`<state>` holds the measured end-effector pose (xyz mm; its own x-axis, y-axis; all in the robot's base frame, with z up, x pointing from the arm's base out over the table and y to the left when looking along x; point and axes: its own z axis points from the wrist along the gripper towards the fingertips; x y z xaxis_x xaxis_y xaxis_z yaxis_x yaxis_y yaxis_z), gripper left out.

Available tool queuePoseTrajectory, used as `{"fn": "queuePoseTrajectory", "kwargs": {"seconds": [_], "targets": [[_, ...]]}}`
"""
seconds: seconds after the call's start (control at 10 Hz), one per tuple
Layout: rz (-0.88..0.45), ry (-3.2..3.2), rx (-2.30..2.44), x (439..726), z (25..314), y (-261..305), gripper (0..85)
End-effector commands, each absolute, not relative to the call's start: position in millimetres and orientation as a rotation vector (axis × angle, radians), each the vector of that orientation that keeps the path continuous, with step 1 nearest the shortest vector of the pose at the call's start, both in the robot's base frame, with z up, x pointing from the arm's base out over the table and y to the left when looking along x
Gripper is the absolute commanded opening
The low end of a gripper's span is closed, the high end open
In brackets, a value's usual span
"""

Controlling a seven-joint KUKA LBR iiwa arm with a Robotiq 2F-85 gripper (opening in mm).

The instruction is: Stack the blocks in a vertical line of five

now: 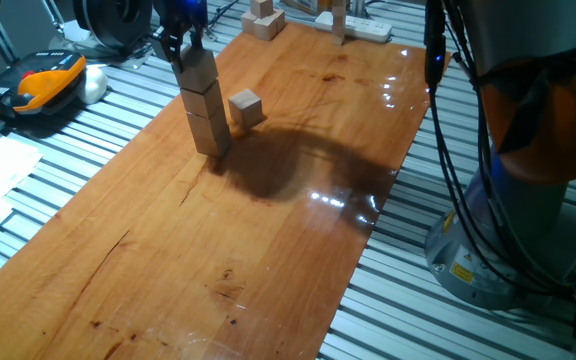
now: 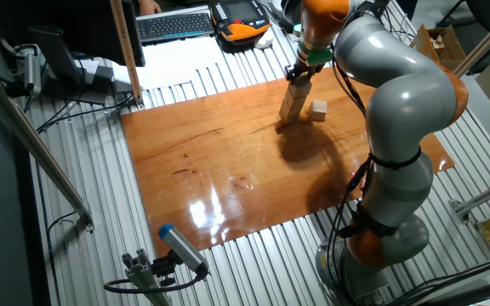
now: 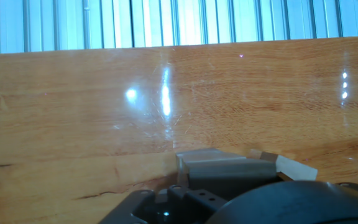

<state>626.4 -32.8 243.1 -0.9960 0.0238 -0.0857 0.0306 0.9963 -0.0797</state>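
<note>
A stack of light-tan blocks (image 1: 206,120) stands on the far left part of the wooden board (image 1: 268,250); it also shows in the other fixed view as the stack (image 2: 292,106). My gripper (image 1: 183,48) comes down from above, its fingers on both sides of the top block (image 1: 197,70), and looks shut on it. That block appears to rest on the ones below, set slightly to the left. One loose block (image 1: 246,108) lies just right of the stack, also seen as the loose block (image 2: 318,110). In the hand view, a shaded block top (image 3: 219,163) shows just past the hand.
More wooden pieces (image 1: 265,20) and a white power strip (image 1: 358,27) lie at the board's far end. An orange-black device (image 1: 43,85) and papers sit left of the board. The robot base (image 1: 528,200) and cables stand to the right.
</note>
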Motion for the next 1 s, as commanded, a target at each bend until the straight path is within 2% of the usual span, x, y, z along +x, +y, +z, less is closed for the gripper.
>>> {"fn": "queuePoseTrajectory", "kwargs": {"seconds": [0.0, 0.3, 0.4, 0.9], "targets": [[-0.121, 3.056, 0.044, 626.3, 243.1, -32.6, 0.0], [-0.115, 3.064, 0.053, 626.2, 243.2, -31.8, 0.0], [-0.115, 3.064, 0.062, 626.2, 243.2, -31.5, 17.0], [-0.111, 3.038, 0.089, 626.5, 243.7, -31.0, 17.0]]}}
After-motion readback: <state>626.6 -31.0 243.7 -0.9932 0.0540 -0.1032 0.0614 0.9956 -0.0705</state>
